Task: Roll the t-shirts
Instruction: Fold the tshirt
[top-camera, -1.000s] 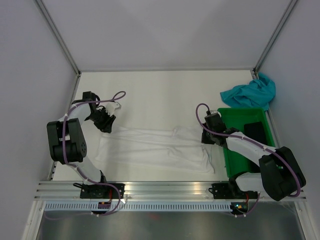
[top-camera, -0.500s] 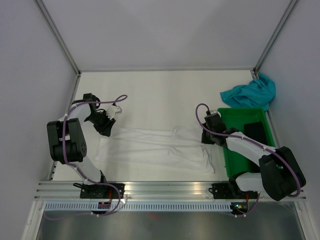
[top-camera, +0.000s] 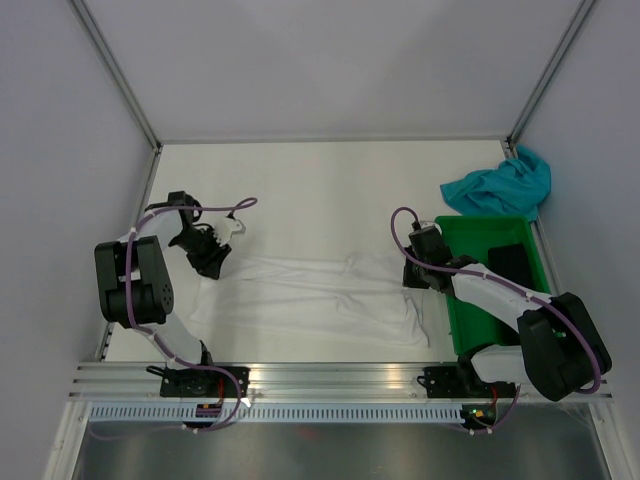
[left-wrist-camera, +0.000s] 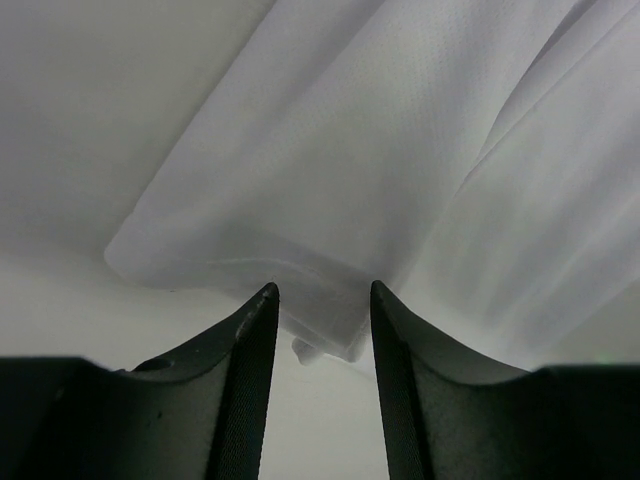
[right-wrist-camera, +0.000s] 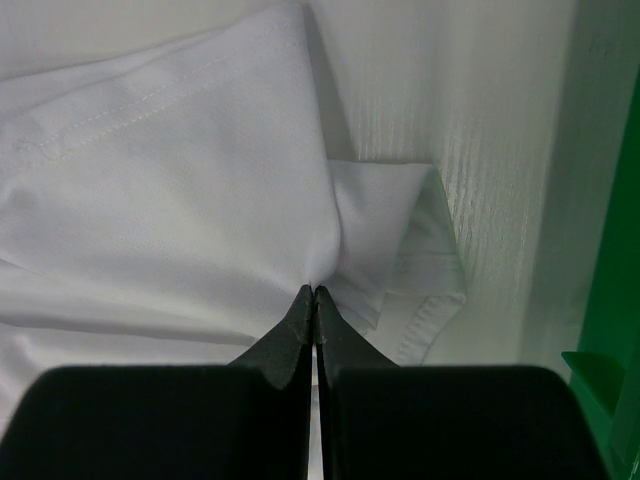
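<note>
While the white t-shirt (top-camera: 310, 300) lies flat across centre frame, right gripper (right-wrist-camera: 316, 290) pinches its right-hand fold, jaws closed on cloth. The left gripper (left-wrist-camera: 320, 295) straddles the left corner, jaws apart. Likely risk: thin corner slips out, roll skews. Upper right, the teal t-shirt (top-camera: 500, 185) lies bunched.

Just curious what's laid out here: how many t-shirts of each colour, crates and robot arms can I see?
White t-shirt: 1
Teal t-shirt: 1
Green crate: 1
Robot arms: 2 (left arm, right arm)
Total: 5
</note>
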